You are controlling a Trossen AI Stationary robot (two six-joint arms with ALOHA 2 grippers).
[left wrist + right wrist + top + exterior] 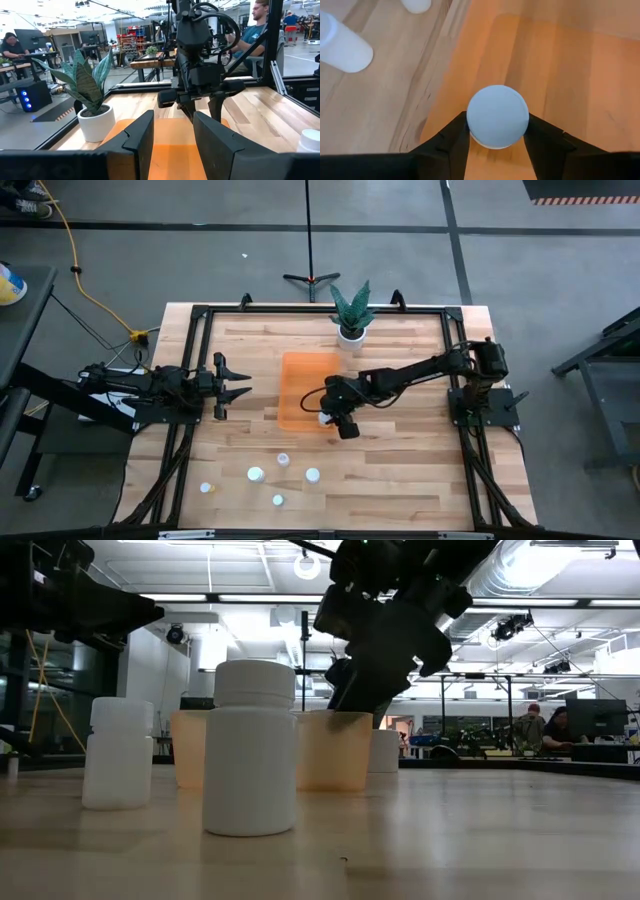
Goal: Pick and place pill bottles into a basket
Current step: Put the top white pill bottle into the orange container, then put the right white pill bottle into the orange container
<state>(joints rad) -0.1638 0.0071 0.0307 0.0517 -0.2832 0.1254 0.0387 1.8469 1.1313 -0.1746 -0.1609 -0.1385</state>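
Wood-plank table in black frame, concrete floor around; potted plant at upper centre of high view, touching/just above orange basket at frame centre. R gripper sat over basket's lower right corner, fingers clamped on a white-capped pill bottle; R wrist view showed the cap pinched between both fingers, above the basket floor near its wall. L gripper waited at left-centre of high view, just left of basket, fingers spread apart, nothing between. Five loose bottles stood upright in lower centre of high view: one nearest basket, others at, and a yellowish one furthest left. Low view: large bottle in foreground. People seated at desks in room behind.
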